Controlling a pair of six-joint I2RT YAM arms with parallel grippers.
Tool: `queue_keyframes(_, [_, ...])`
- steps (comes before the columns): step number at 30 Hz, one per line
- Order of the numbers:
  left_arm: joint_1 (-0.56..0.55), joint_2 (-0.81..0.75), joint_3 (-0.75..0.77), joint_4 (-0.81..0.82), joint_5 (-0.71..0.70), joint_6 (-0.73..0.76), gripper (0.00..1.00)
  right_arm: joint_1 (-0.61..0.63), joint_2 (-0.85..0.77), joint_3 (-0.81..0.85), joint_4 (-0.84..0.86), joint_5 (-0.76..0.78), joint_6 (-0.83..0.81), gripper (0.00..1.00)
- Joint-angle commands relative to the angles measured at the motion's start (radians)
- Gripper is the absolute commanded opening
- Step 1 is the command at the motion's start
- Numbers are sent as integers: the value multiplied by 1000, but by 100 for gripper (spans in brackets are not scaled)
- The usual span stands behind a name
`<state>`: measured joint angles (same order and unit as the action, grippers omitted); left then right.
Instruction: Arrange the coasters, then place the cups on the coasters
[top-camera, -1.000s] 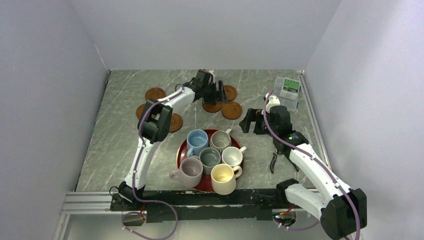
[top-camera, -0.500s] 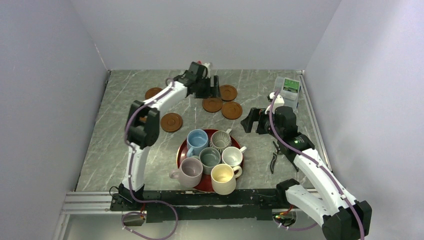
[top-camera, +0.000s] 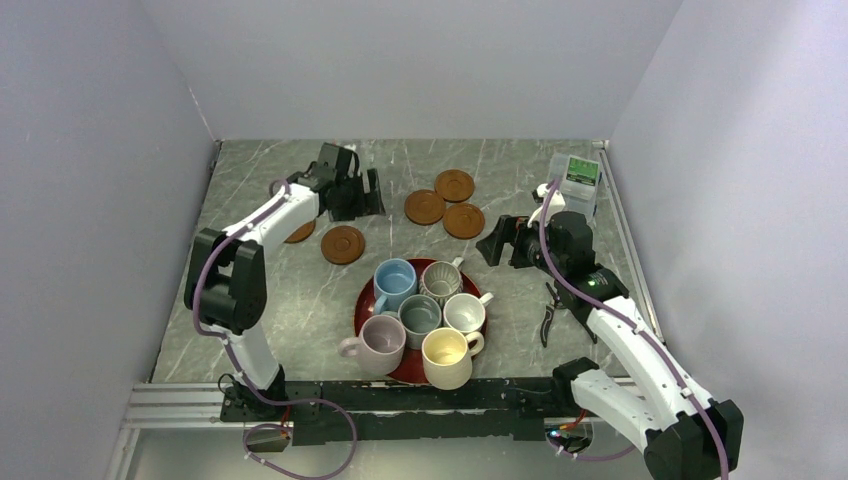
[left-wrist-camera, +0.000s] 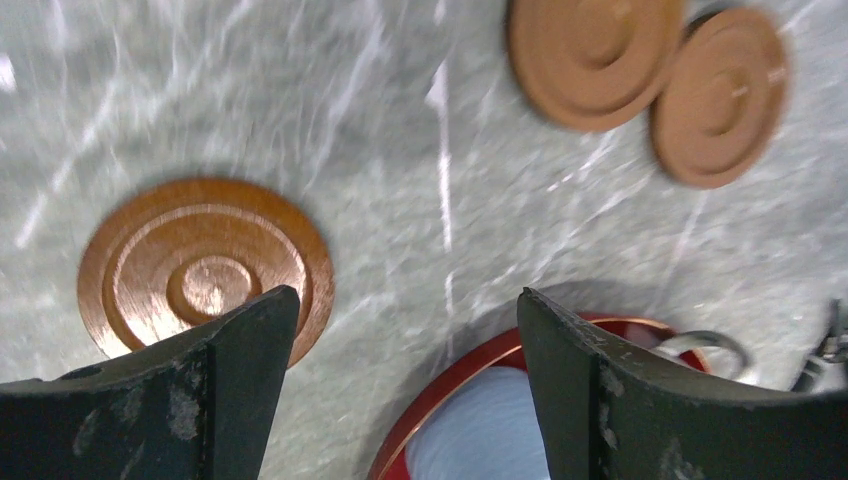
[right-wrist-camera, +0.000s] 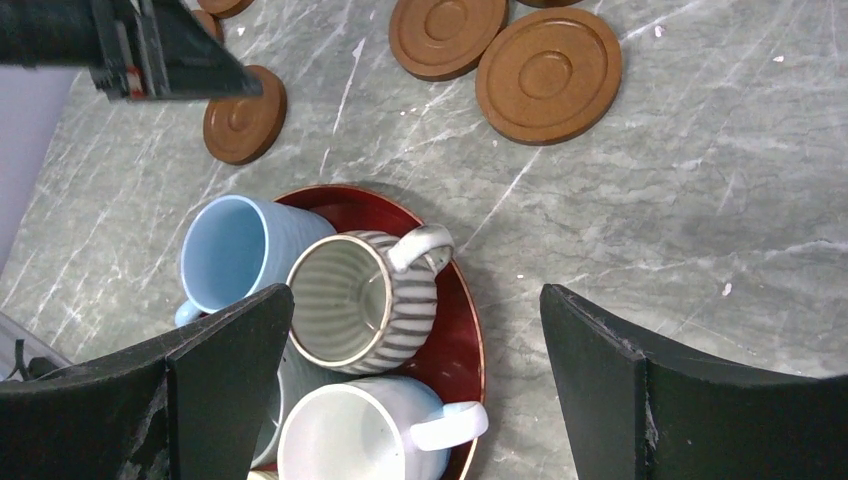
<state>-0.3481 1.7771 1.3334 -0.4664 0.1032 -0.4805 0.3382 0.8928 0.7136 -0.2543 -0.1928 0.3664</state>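
Six cups stand packed on a glossy red tray: light blue, ribbed, grey-green, white, lilac and cream. Three coasters cluster at the back, touching or overlapping. One coaster lies left of the tray, and another is half hidden by the left arm. My left gripper hovers open and empty beside that single coaster. My right gripper is open and empty, above the tray's right edge and the ribbed cup.
A clear plastic box with a green insert sits at the back right corner. A black hand tool lies right of the tray. Walls close in the left, back and right sides.
My left arm has swung left from the three-coaster cluster to the coasters on the left, jaws still open and empty. The right gripper has barely moved.
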Motion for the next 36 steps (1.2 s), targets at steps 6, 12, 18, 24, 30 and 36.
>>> queue_keyframes(6, [20,-31,-139,100,-65,-85,86,-1,-5,46,32,-23,18,100])
queue_keyframes(12, [31,3,-157,143,-44,-88,87,0,-23,36,19,-11,29,100])
queue_keyframes(18, [35,63,-127,152,-45,-81,86,-1,-22,30,27,-17,40,100])
queue_keyframes(24, [34,88,-145,203,-38,-107,85,-1,-15,35,25,-13,33,100])
queue_keyframes(30, [35,107,-156,240,-37,-130,84,0,1,47,26,-22,28,100])
queue_keyframes(36, [34,140,-136,257,-23,-135,85,0,-10,36,28,-14,35,100])
